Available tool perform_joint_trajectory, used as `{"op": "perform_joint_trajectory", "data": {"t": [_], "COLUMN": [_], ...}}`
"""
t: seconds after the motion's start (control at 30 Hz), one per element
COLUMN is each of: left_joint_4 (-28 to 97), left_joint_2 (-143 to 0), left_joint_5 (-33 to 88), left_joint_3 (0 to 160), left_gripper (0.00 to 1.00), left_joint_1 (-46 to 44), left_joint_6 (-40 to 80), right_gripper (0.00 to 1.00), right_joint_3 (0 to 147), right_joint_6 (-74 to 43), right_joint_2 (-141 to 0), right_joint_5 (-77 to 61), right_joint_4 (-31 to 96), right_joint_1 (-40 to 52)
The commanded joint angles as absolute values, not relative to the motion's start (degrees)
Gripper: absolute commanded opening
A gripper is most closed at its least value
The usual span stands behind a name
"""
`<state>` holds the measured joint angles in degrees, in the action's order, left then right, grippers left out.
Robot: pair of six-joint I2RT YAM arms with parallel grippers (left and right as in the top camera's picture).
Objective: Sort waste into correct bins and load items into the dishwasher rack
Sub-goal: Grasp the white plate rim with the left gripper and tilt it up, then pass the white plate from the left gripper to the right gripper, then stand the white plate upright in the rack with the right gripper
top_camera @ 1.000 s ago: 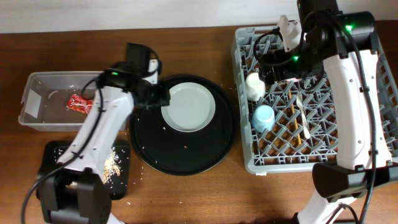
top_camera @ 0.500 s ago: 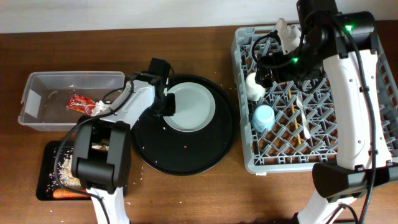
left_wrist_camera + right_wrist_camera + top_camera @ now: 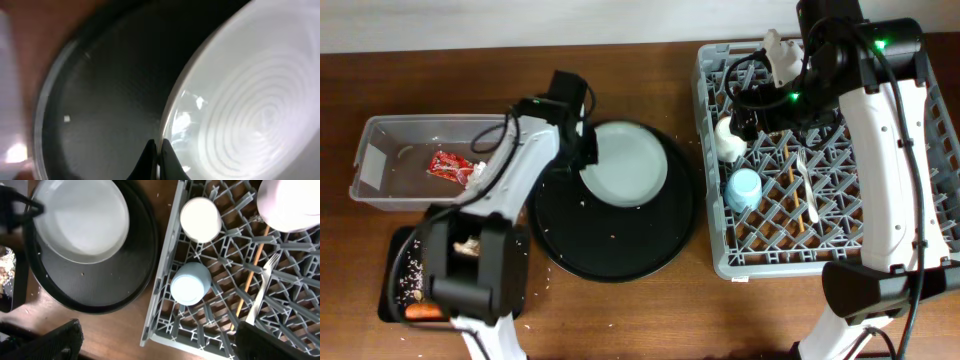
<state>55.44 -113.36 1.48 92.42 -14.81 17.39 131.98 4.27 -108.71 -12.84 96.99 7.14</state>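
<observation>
We see the pale grey round plate (image 3: 628,165) lying on the large round black tray (image 3: 610,245), toward the tray's far side. Its left rim sits between the fingers (image 3: 146,163) of the left gripper (image 3: 587,150). In the left wrist view the two dark tips stand almost together, and the plate's pale edge runs straight down into the thin slit between them. We read them as pinched on the rim. We cannot tell whether that edge is raised off the tray.

The right gripper (image 3: 750,113) hangs over the left part of the large square grey plastic dishwasher rack (image 3: 910,215). Its fingers are spread wide at the bottom corners of its own view and hold nothing. Beneath it, the small cream cup (image 3: 727,138) and the small blue cup (image 3: 744,189) sit near each other in the rack, with the pinkish-white bowl (image 3: 286,202) further in.

On the left, the clear plastic rectangular tub (image 3: 380,150) holds the red crinkled snack wrapper (image 3: 447,165). The shallow black rectangular tray (image 3: 395,290) holds the orange carrot (image 3: 425,311).

Against half a second ago, the left wrist has swung toward the far edge of the table. Its gripper now sits further along the plate's left rim, and the plate has shifted slightly toward the far side of the round tray. The right arm and the rack's contents are as they were.
</observation>
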Motion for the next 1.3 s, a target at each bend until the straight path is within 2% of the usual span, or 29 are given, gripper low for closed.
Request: {"op": "perform_joint_trajectory", "data": {"t": [0.0,0.13,0.37,0.53,0.63,0.77,0.87,0.9,0.93,1.0,1.07,1.13,1.2,1.23,1.27], "left_joint_4": [57.3,57.6,57.6,58.4,58.8,58.8,58.8,58.8,58.8,58.8,58.8,58.8,58.8,58.8,58.8], "left_joint_2": [-102.2,-95.4,-95.2,-95.2,-95.2,-95.2,-95.2,-95.2,-95.2,-95.2,-95.2,-95.2,-95.2,-95.2,-95.2], "left_joint_5": [2.6,13.3,17.8,24.7,26.0,27.7,29.0,29.0,29.2,29.2,29.2,29.2,29.2,29.2,29.2], "left_joint_3": [95.7,95.7,95.7,95.7,95.7,95.7,95.7,95.7,95.7,95.7,95.7,95.7,95.7,95.7,95.7], "left_gripper": [0.00,0.00,0.00,0.00,0.00,0.00,0.00,0.00,0.00,0.00,0.00,0.01,0.09,0.18,0.33], "left_joint_1": [-14.2,-12.6,-12.7,-12.7,-12.7,-12.7,-12.7,-12.7,-12.7,-12.7,-12.7,-12.7,-12.7,-12.7,-12.7], "left_joint_6": [17.1,17.1,16.6,14.2,14.1,14.0,14.1,14.1,14.1,14.1,14.1,14.1,14.1,14.1,14.1], "right_gripper": [0.98,0.98,0.76,0.70,0.54,0.43,0.41,0.29,0.25,0.23,0.10,0.04,0.04,0.04,0.04], "right_joint_3": [131.8,131.8,131.6,131.0,131.0,131.0,131.0,131.0,131.0,131.0,131.0,131.0,131.0,131.0,131.0], "right_joint_6": [3.7,3.8,3.8,3.8,3.8,3.8,3.8,3.8,3.8,3.8,3.8,3.8,3.8,3.8,3.8], "right_joint_2": [-109.1,-109.1,-111.7,-114.2,-114.2,-114.4,-114.4,-114.4,-114.4,-114.4,-114.4,-114.4,-114.4,-114.4,-114.4], "right_joint_5": [-14.4,-22.2,-24.8,-24.9,-24.9,-24.9,-24.9,-24.9,-25.1,-25.6,-25.5,-25.5,-25.5,-25.5,-25.5], "right_joint_4": [97.2,96.2,94.4,91.4,90.2,90.2,90.2,90.2,90.2,90.2,90.2,90.2,90.1,90.1,90.1], "right_joint_1": [7.5,7.5,12.1,14.0,14.0,14.0,14.0,14.0,14.0,14.0,14.0,14.0,14.0,14.0,14.0]}}
